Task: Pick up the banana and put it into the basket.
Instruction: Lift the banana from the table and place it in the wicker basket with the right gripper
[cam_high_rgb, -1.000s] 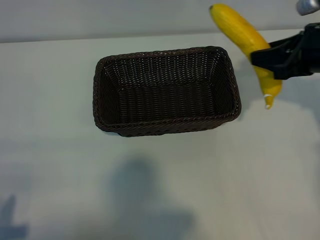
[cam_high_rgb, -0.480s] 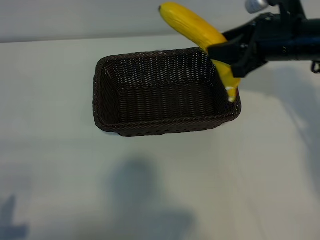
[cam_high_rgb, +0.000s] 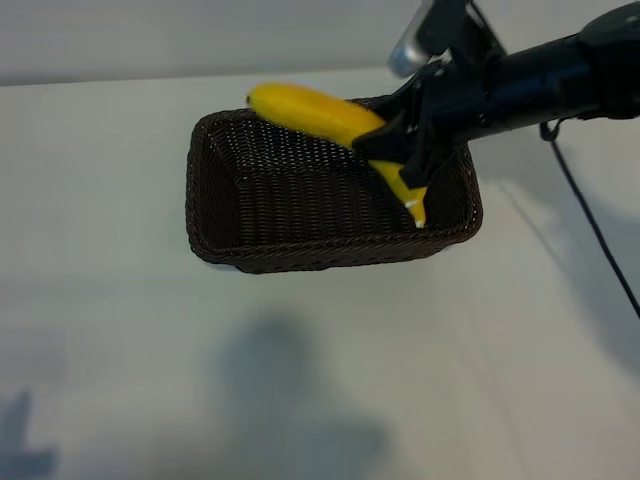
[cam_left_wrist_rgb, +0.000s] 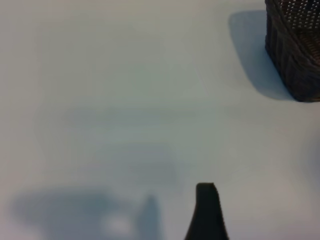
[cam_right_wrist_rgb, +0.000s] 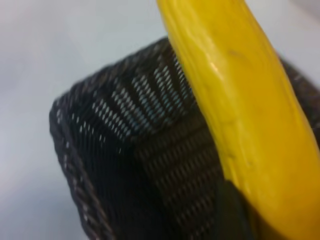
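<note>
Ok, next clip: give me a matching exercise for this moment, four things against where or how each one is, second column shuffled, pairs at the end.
Things:
1. banana
2. basket
3. right hand
4. left hand

States:
A. open over bare table, holding nothing
B. standing on the white table, nothing lying on its floor yet
C. closed around the yellow fruit near its stem end
D. held in the air, slanting over the wicker opening

Pairs: 1-D, 2-B, 3-C, 4-A
</note>
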